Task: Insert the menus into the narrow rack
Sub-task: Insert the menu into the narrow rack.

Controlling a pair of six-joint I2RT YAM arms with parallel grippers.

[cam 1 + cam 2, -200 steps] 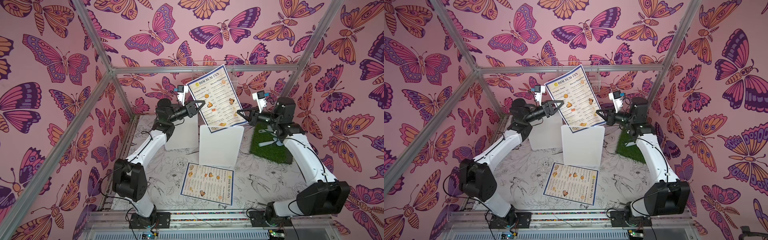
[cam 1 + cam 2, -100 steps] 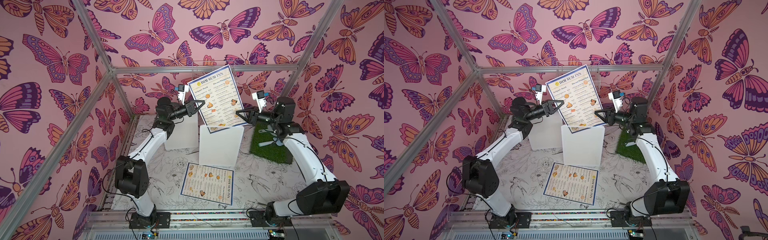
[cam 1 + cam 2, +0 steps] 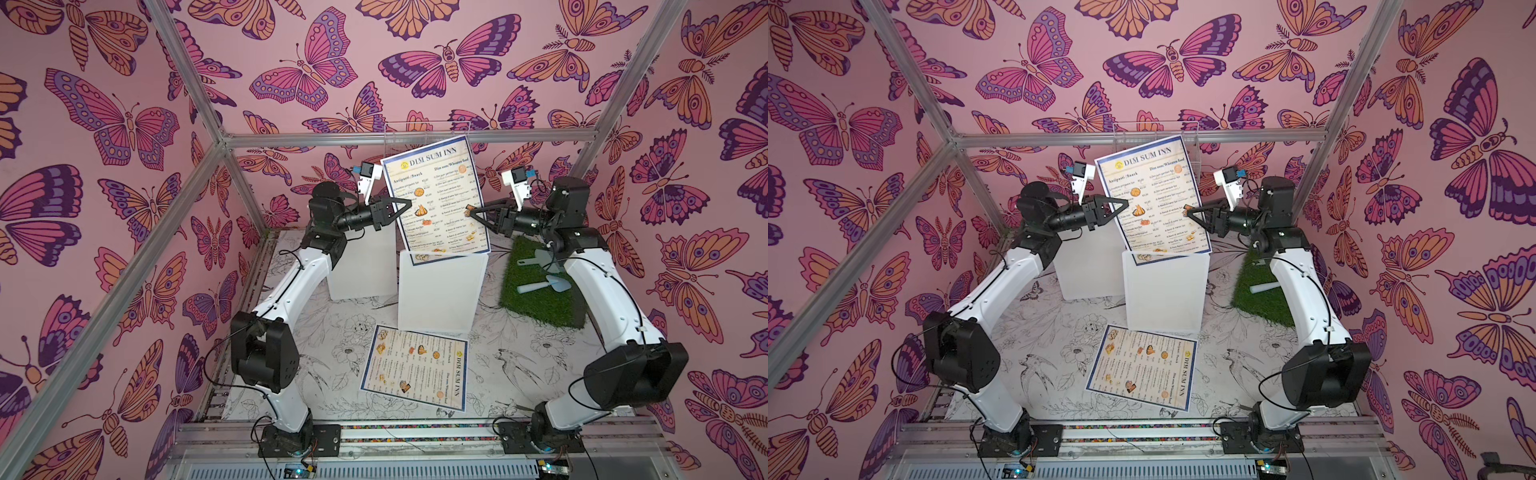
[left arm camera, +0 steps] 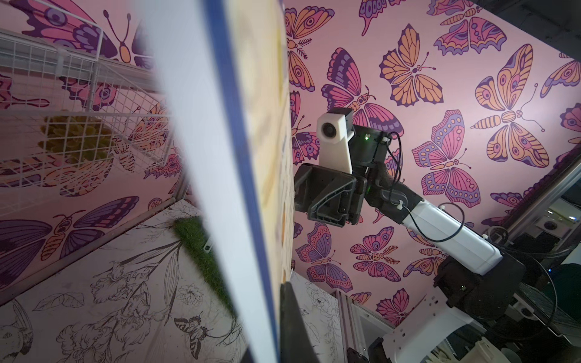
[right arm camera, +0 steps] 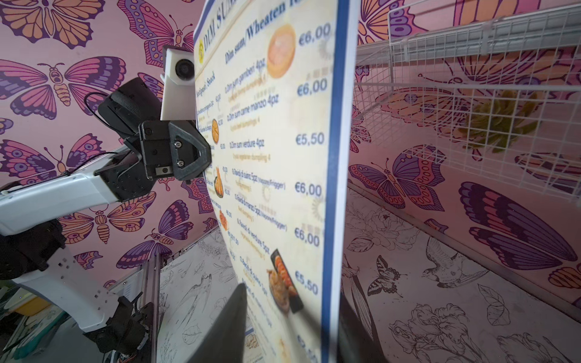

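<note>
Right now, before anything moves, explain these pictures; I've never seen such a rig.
A left arm and a right arm stand at a table. Two pictures look down from two overhead cameras; the other two come from cameras on the wrists. The left gripper is shut on one edge of the upright menu, whose lower end dips into the rack. The right gripper is open, its jaws astride the opposite edge. A second menu lies flat on the table, as does a green mat.
</note>
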